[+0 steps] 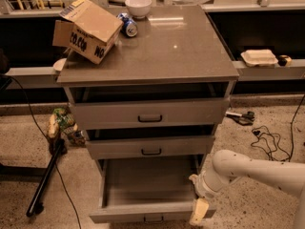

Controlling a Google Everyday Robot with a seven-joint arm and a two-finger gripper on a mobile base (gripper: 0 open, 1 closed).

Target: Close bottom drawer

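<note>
A grey three-drawer cabinet is seen from above and in front. Far left of the claw, a black stand lies slanted on the speckled floor. Up and left of the claw, on the cabinet top, sit a tipped cardboard box, a drink can and a white bowl. Directly left of the claw is the bottom drawer, pulled far out, its long box empty. Its small dark handle sits at the centre of the front, a little left of the claw.

The claw, cream-coloured on a white arm reaching in from the right, points down at the drawer's front right corner, touching or just beside it. It is fully open; nothing is seen held in it. Up and right of the claw, loose cables lie on the floor.

The drawer looks rigid, light and free-sliding. A flat push on its front, nearer the handle than the corner, should send it in straight with no grip needed.
</note>
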